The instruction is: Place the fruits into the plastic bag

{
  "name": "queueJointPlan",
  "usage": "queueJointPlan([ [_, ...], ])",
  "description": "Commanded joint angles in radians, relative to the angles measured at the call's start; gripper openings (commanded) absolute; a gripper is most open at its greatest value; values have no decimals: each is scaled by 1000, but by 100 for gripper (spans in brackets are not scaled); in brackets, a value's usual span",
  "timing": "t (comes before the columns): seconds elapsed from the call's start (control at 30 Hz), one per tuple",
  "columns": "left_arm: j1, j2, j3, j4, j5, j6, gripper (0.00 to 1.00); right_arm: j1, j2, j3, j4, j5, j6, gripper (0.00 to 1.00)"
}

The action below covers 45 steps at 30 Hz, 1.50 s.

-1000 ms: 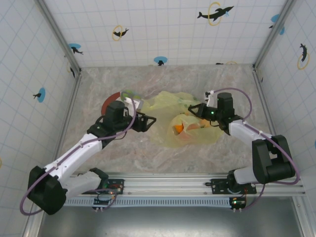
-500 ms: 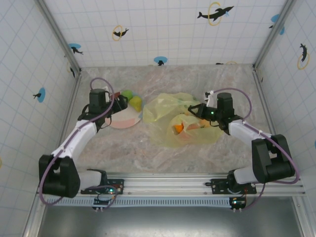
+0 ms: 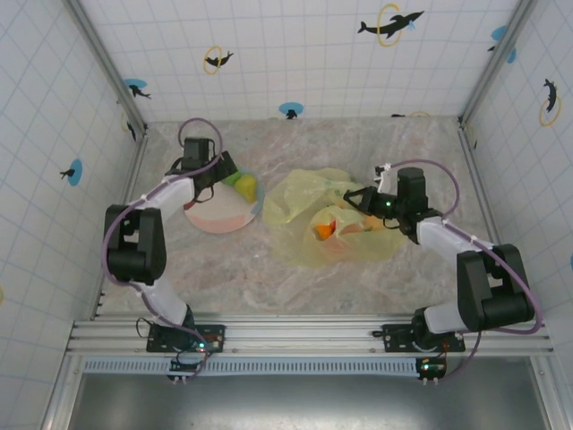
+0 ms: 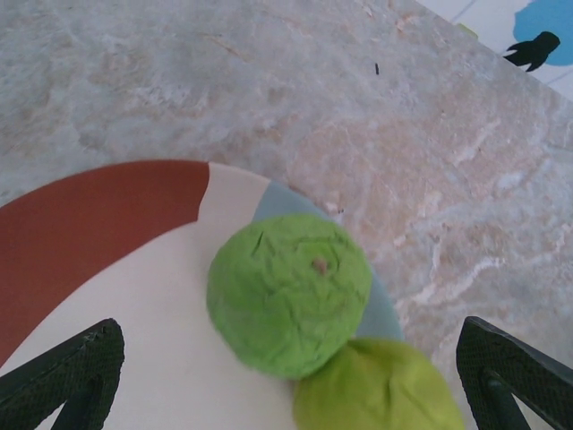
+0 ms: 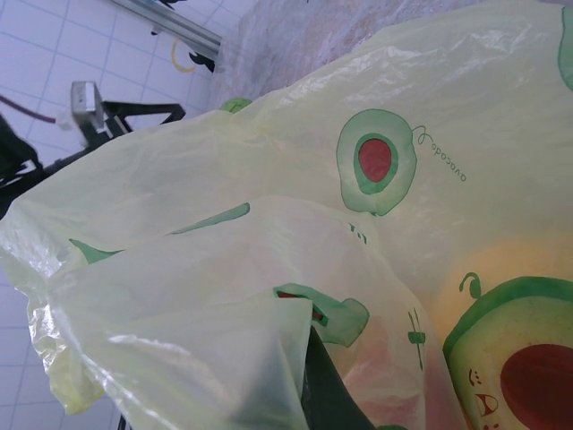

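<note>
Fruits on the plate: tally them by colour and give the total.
green fruit: 1
yellow-green fruit, at the rim of the plate: 1
Total: 2

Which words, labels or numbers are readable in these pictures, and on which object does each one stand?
"avocado": small dark green lettering curving beside an avocado print on the plastic bag, right wrist view.
Other small green marks on the same bag: too unclear to read.
Wall stickers: dolphin pictures and rings, no text.
</note>
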Motion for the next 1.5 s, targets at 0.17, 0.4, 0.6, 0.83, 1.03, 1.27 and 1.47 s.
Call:
queueJointPlan([
  [0.17, 9, 185, 162, -23, 15, 33, 97, -9, 23, -2, 44, -22, -2, 0],
  [0.4, 9, 257, 209, -37, 41, 34, 93, -9, 33, -10, 57, -23, 6, 0],
  [0.6, 9, 279, 208, -32, 63, 19, 84, -11, 27, -16, 57, -23, 6, 0],
  [0.83, 9, 275, 188, -24, 71, 9, 80, -15, 16, -23, 55, -25, 4, 0],
  [1.03, 13, 251, 160, -12, 56, 9, 72, -18, 11, -28, 53, -25, 4, 0],
  [1.27, 37, 170, 121, -14, -22, 18, 67, -21, -4, -28, 43, -24, 3, 0],
  [1.47, 47, -3, 24, -21, -98, 41, 66, -22, -12, -22, 36, -20, 3, 0],
])
